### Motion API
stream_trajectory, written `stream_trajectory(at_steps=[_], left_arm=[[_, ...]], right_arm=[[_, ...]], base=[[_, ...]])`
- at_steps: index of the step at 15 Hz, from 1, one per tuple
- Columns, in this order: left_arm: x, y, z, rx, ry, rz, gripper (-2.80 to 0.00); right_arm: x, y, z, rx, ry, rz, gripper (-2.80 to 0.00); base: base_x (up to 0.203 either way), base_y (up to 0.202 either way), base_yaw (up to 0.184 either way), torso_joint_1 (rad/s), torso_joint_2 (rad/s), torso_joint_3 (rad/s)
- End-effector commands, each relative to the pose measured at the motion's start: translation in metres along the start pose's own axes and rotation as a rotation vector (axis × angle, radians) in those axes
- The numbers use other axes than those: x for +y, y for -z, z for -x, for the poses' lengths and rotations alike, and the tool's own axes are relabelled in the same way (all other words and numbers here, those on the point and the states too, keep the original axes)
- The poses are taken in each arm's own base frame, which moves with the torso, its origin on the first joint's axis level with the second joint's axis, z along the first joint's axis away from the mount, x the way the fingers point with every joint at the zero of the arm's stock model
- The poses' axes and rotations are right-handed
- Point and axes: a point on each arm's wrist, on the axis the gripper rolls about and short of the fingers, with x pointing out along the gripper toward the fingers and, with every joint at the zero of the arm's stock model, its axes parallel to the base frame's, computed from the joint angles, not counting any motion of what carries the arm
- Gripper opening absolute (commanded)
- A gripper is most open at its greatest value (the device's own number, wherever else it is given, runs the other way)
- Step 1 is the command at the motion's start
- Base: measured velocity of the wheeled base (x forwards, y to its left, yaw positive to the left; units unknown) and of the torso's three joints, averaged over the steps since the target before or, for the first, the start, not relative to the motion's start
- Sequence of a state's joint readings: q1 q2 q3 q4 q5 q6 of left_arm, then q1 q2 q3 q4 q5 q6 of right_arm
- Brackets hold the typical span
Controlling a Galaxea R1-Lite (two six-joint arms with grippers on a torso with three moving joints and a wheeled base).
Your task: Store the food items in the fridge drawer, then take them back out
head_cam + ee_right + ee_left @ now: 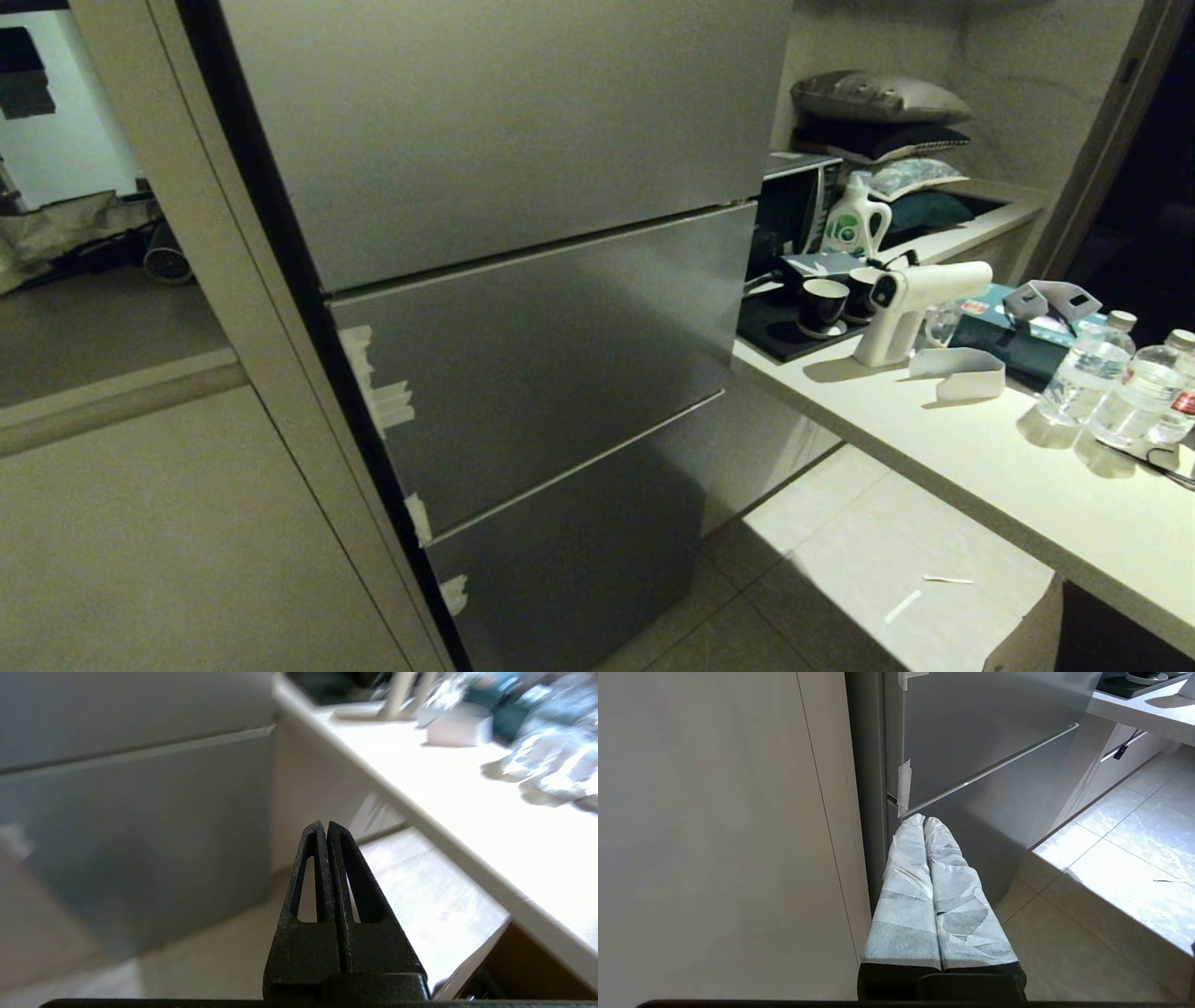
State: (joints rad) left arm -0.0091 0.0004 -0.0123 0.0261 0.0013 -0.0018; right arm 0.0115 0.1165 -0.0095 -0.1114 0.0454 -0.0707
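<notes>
The fridge (pixel 541 373) stands closed, with three grey steel fronts stacked one above another and white tape scraps (pixel 378 392) along their left edges. The fridge drawer and the food items are hidden. Neither arm shows in the head view. My left gripper (pixel 923 820) is shut, its white-wrapped fingers pressed together and empty, pointing at the seam of the lower fridge fronts (pixel 994 732). My right gripper (pixel 325 825) is shut too, its bare black fingers meeting with nothing between them, low over the tiled floor between the fridge (pixel 140 826) and the counter (pixel 444 798).
A pale counter (pixel 980 467) runs along the right, bearing clear water bottles (pixel 1088 369), a white spray gun (pixel 910 308), dark cups (pixel 823 303) on a black tray, a teal box (pixel 1008 331) and a detergent jug (pixel 854 224). A beige cabinet panel (pixel 168 541) flanks the fridge's left.
</notes>
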Motion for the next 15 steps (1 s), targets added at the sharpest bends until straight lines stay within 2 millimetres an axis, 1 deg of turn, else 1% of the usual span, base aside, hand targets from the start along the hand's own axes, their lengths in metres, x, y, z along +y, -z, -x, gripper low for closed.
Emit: stream_trajectory(at_steps=[1, 5, 15], left_arm=[[0.0000, 0.0001, 0.0000, 0.000, 0.000, 0.000, -2.80], [0.0000, 0.0000, 0.0000, 0.000, 0.000, 0.000, -2.80], [0.0000, 0.0002, 0.0000, 0.001, 0.000, 0.000, -2.80]], right_arm=[[0.0009, 0.0147, 0.0078, -0.062, 0.043, 0.013, -2.80], [0.0004, 0.0158, 0.0071, -0.050, 0.068, -0.083, -2.80], [0.0003, 0.0161, 0.0071, -0.047, 0.070, -0.086, -2.80]], base=[[0.000, 0.000, 0.000, 0.000, 0.00, 0.000], [0.000, 0.000, 0.000, 0.000, 0.00, 0.000], [0.000, 0.000, 0.000, 0.000, 0.00, 0.000]])
